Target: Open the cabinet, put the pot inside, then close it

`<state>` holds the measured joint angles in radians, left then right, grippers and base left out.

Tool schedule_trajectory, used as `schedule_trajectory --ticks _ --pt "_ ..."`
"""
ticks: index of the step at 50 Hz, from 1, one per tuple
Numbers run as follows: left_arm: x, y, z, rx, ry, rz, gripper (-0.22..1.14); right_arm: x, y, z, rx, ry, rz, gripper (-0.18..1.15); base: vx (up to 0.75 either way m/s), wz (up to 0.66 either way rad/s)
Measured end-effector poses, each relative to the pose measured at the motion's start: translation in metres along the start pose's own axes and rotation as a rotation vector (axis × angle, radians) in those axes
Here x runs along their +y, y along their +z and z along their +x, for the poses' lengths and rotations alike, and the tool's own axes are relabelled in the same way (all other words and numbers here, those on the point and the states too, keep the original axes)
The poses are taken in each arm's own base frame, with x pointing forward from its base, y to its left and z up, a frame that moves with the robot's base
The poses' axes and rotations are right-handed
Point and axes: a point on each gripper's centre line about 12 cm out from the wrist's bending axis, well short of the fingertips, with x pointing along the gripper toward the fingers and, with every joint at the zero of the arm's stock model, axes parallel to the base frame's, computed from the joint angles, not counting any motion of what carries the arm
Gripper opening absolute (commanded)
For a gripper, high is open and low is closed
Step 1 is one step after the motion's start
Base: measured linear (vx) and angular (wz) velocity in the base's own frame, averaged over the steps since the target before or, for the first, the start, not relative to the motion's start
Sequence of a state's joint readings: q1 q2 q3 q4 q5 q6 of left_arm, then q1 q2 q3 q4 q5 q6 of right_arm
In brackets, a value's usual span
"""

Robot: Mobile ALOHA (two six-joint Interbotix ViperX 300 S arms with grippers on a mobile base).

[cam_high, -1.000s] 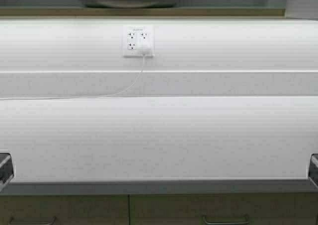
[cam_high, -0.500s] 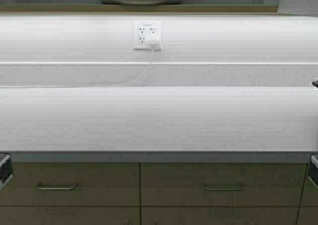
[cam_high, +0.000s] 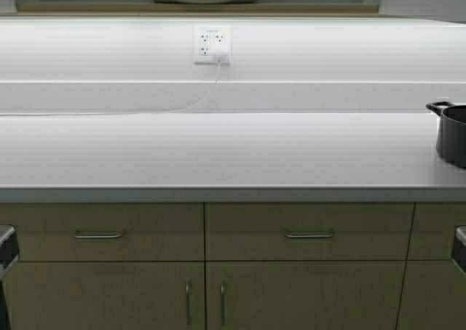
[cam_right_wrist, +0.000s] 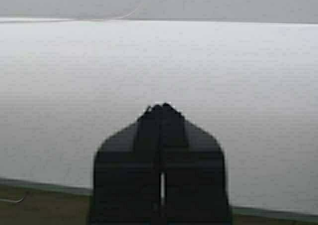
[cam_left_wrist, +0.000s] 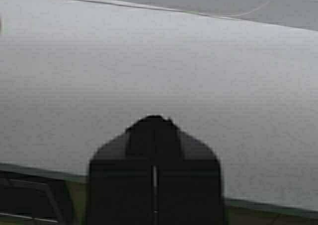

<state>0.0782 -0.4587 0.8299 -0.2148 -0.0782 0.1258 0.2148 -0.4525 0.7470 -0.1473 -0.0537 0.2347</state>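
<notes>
- Left gripper (cam_left_wrist: 154,128) jaws pressing fully together, gripping nothing, hovering in front of table (cam_left_wrist: 159,76).
- Right gripper (cam_right_wrist: 161,111) jaws likewise closed, empty.
- Pot (cam_high: 454,133) sitting on table far right.

Lighting: bright, even, strongest along the white wall (cam_high: 328,53) above the bench (cam_high: 218,151). Bench glare mild. Both wrist views soft, grainy.

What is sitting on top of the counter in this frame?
On the counter, only a dark pot at the far right, cut off by the frame edge, and a thin white cord along the back. The pot's contents are hidden.
</notes>
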Motion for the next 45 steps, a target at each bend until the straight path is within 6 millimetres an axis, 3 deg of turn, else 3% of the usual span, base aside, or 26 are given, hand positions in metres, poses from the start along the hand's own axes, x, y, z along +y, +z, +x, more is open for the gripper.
schedule_trajectory --ticks 14,23,30,36,45 --pt "0.05 0.049 -0.008 -0.031 0.146 0.089 0.04 -0.095 0.049 -0.026 -0.089 -0.306 -0.045 0.07 -0.22 0.03" --pt "0.084 0.098 -0.021 -0.115 0.253 0.071 0.04 -0.146 0.086 -0.057 -0.183 -0.487 -0.036 0.07 -0.19 0.04" --pt "0.12 0.139 -0.013 -0.168 0.343 0.06 0.04 -0.179 0.115 -0.073 -0.245 -0.593 -0.038 0.07 -0.16 0.07" --pt "0.147 0.173 0.003 -0.214 0.389 0.043 0.04 -0.203 0.139 -0.062 -0.267 -0.629 -0.047 0.07 -0.12 0.03" --pt "0.175 0.215 0.035 -0.255 0.414 0.054 0.04 -0.234 0.153 -0.022 -0.225 -0.642 -0.051 0.07 -0.06 0.01"
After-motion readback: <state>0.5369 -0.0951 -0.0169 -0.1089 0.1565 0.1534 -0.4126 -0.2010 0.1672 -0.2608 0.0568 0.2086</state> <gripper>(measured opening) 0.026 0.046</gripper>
